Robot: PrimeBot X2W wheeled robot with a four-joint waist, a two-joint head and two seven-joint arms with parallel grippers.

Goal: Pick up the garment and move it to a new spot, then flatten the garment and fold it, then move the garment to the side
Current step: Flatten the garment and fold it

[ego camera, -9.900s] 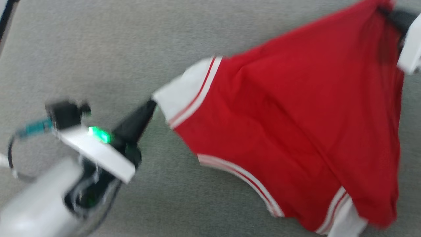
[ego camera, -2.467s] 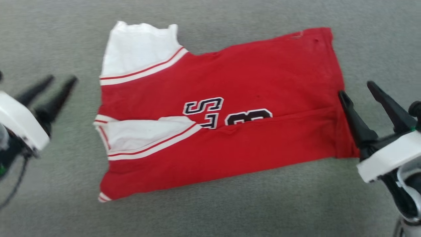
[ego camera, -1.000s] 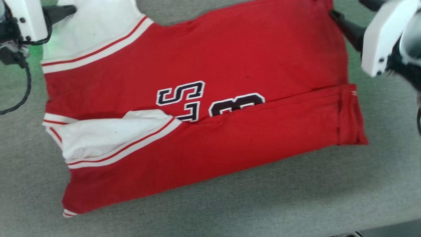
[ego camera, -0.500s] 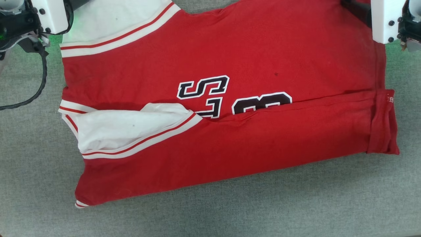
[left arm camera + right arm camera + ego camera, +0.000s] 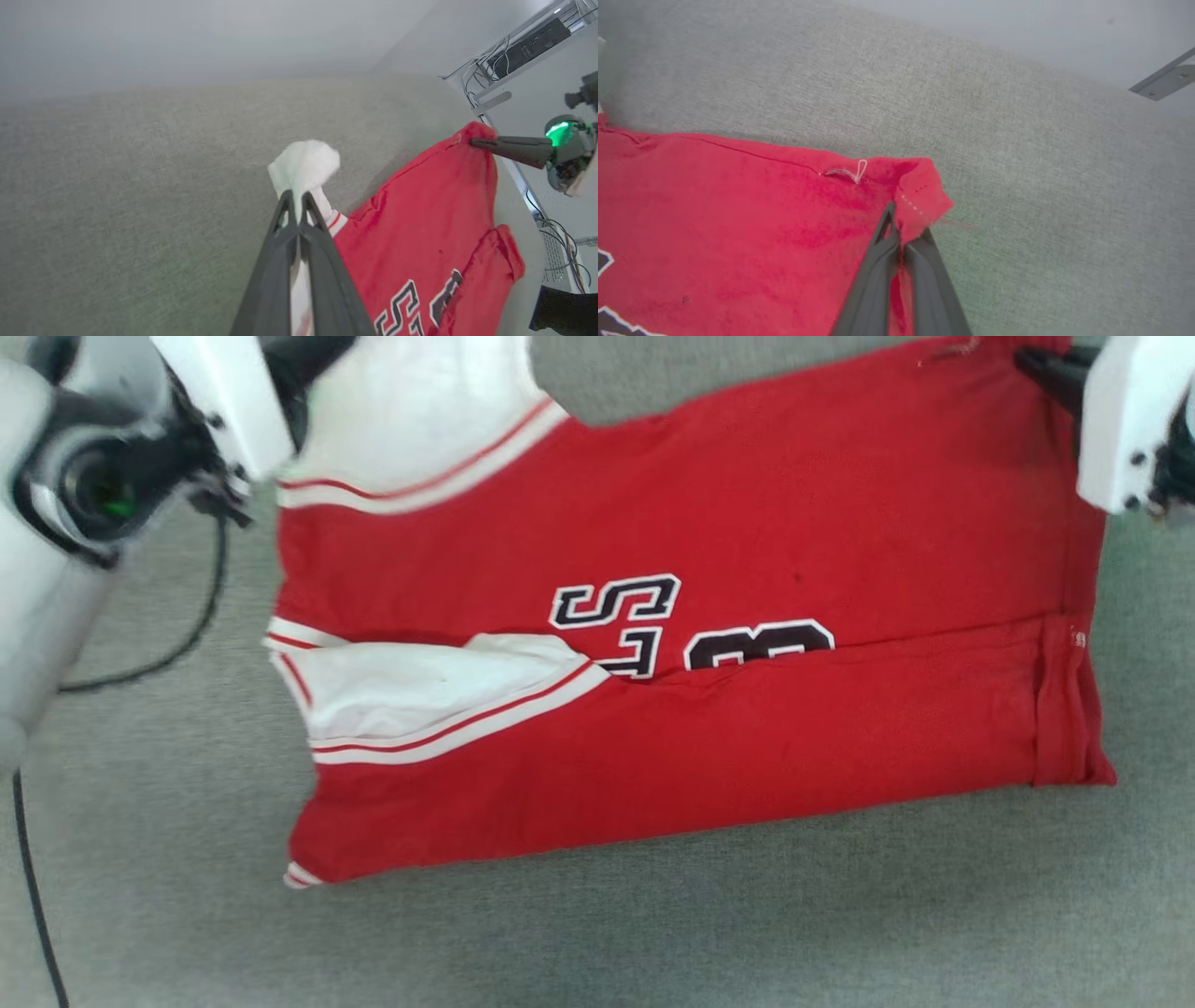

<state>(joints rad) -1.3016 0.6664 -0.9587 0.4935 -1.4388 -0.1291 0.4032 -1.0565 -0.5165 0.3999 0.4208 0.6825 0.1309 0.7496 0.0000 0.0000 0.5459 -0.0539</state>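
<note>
In the head view the red shirt (image 5: 709, 709) lies on a grey fabric surface (image 5: 653, 933). Its near long edge is folded over as far as the black lettering (image 5: 616, 616). The left gripper (image 5: 303, 359) sits at the far white sleeve (image 5: 420, 420) and the right gripper (image 5: 1046, 369) at the far hem corner (image 5: 1004, 355). A dark cable (image 5: 201, 607) hangs from the left wrist, just beside the shirt.

In the left wrist view the left gripper (image 5: 295, 198) is clamped on the sleeve, with a white bunch of cloth standing above its tips. The bite looks thin, so a sharp pull could slide the cloth out.

In the right wrist view the right gripper (image 5: 903, 224) is pinched on the very tip of the hem corner, next to a loose thread loop (image 5: 859, 170). So small a hold may slip. If only one side lets go, the shirt would skew and the near fold could fall open. The cable might also drag across the shirt.

The surface is a woven grey textile, likely to grip the cloth. Behind it is a pale wall (image 5: 187, 37), a shelf with wiring (image 5: 523, 46) and a metal bracket (image 5: 1162, 77).
</note>
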